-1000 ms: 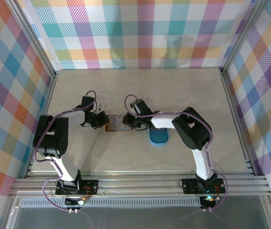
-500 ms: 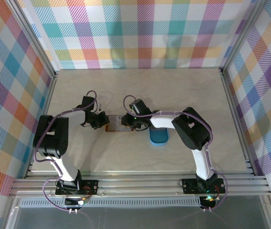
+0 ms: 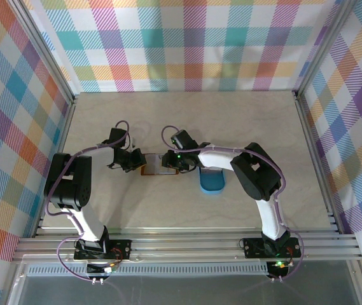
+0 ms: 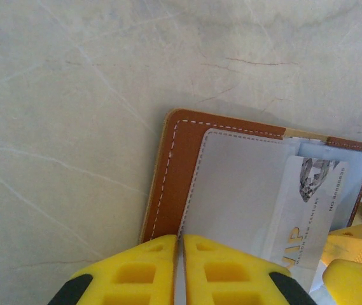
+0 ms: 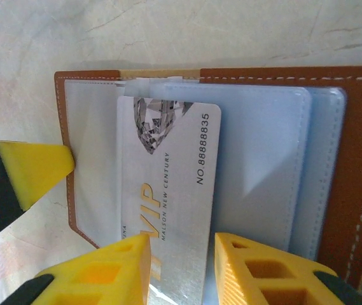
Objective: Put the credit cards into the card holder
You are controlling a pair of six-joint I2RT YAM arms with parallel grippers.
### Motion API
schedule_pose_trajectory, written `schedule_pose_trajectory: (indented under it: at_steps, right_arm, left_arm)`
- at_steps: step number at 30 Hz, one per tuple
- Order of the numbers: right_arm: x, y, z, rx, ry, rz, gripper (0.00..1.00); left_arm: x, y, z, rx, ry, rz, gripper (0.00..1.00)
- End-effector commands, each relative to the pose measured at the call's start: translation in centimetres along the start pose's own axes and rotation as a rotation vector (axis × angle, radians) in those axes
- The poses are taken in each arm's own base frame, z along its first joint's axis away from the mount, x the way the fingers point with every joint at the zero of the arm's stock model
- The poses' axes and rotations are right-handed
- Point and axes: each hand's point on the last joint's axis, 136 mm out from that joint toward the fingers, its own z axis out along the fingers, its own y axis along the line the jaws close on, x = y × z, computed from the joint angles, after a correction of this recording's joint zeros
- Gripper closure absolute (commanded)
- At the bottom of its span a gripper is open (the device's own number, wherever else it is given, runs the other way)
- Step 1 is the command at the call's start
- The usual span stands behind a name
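Right gripper (image 5: 179, 254) jaws have parted, astride the silver VIP credit card (image 5: 168, 190), which I judge released. It sits half inside the reddish-brown leather wallet (image 5: 359, 159), long axis running sleeve-ward from those fingers. Left gripper (image 4: 181, 244) is pinched closed at the wallet's edge.

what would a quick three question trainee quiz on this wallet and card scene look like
1. True or false: the credit card is tucked wholly inside the card holder.
2. The left pincer is: A) shut on the card holder's edge, B) wide open in the air, C) gripping the credit card.
3. Which gold word is printed on the credit card?
Key: 1 false, one end juts out; 2 A; 3 VIP.
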Motion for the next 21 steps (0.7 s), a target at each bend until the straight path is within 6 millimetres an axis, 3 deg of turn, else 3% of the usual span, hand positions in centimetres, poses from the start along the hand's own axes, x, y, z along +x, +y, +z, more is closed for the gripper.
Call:
schedule_pose_trajectory:
  at_steps: [1,21]
  right_arm:
    - [-0.5,0.95,-0.87,0.02,-0.006,-0.031,0.67]
    - [-0.72,0.93,-0.02,0.096,0.015,-0.052,0.65]
  left_arm:
    - [1.24,0.73,0.54,-0.037,0.053,-0.001,0.88]
    - [1.28,0.7,0.74,-0.029,0.06,-0.002,0.88]
